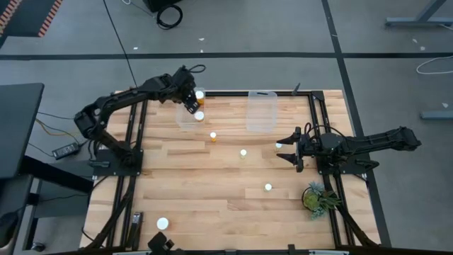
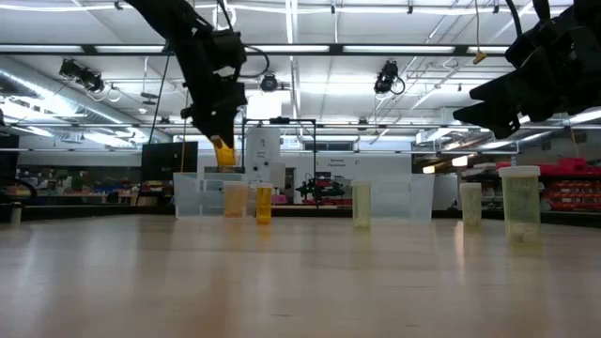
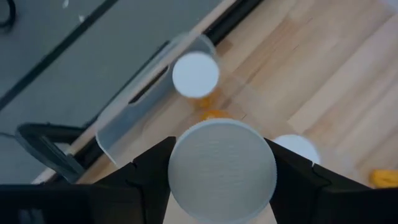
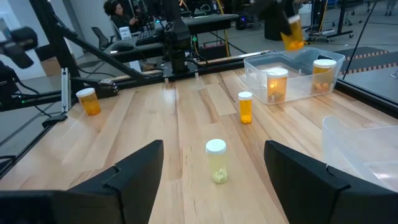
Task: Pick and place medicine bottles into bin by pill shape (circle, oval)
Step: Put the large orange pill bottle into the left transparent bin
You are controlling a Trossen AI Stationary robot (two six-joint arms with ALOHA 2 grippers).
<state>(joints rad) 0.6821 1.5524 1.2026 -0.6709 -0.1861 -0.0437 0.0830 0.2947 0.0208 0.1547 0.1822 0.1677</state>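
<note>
Amber bottle (image 2: 223, 153) with a white cap is hanging in the left gripper (image 1: 192, 105), fingers (image 3: 149, 168) clamped on its sides — held above the left tub (image 1: 188, 119) at the table's far edge. That tub is already holding two bottles: one (image 4: 276, 84) nearer the middle, one (image 4: 323, 73) toward its end. The second tub (image 1: 261, 111) is sitting just beside it.

Right gripper (image 1: 291, 146) is hovering over the table (image 1: 212, 191) with fingers spread apart, gripping nothing. A bottle (image 1: 279, 146) is standing just by its tips.

More bottles are standing loose on the wood — one (image 1: 213, 136) near the left tub, one (image 1: 243, 152) mid-table, one (image 1: 268, 187) closer to the plant (image 1: 318, 197), one (image 1: 163, 223) at the near edge.
</note>
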